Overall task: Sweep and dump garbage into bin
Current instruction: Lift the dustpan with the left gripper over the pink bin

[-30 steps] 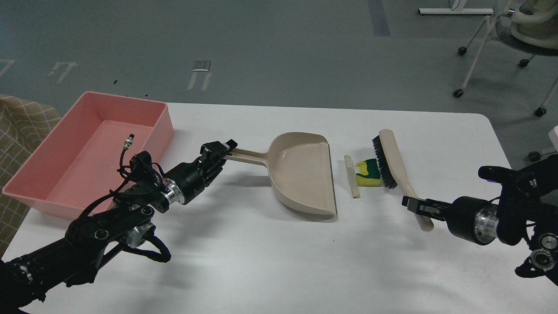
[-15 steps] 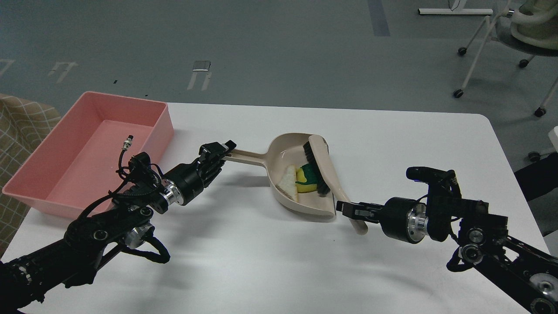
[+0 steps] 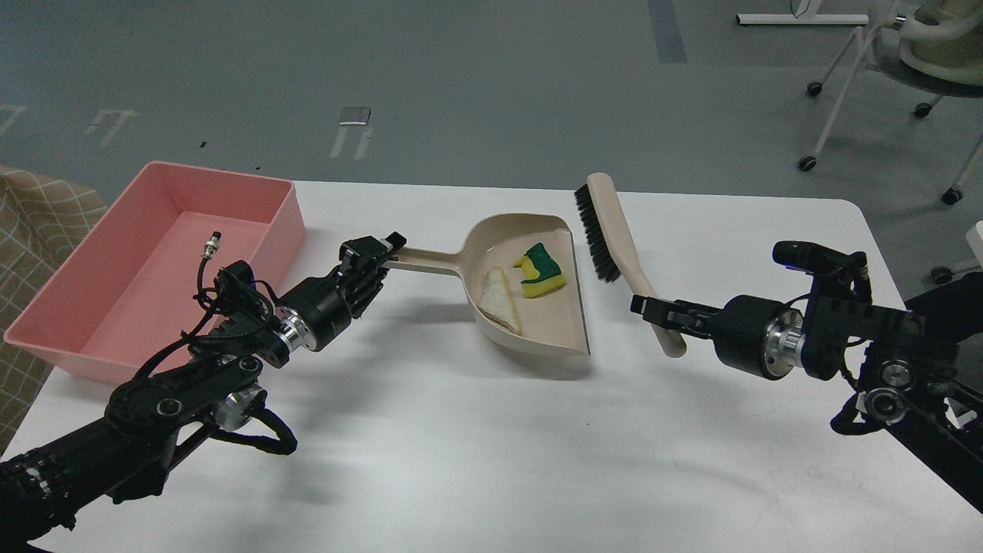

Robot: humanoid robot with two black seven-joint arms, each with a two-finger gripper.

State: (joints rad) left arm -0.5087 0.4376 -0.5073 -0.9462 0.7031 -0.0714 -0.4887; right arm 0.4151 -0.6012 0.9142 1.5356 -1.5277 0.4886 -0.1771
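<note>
The garbage lies in the beige dustpan [image 3: 549, 322]: a white bread slice [image 3: 500, 299] and a yellow sponge chunk with a green top [image 3: 542, 270]. My left gripper [image 3: 378, 256] is shut on the dustpan's handle and holds the pan a little above the white table [image 3: 491, 461]. My right gripper [image 3: 653, 311] is shut on the handle of the black-bristled beige brush [image 3: 610, 234], held lifted just right of the pan. The pink bin [image 3: 253, 203] stands at the table's far left, with nothing in it.
A checked cloth [image 3: 38, 223] hangs left of the bin. Office chairs [image 3: 906, 69] stand on the floor at the far right, beyond the table. My left arm's cable plug [image 3: 209, 247] sticks up in front of the bin.
The brush swept both scraps into the dustpan, then pulled out to the right and rose. The dustpan has lifted slightly and shifted up and left with the scraps inside.
</note>
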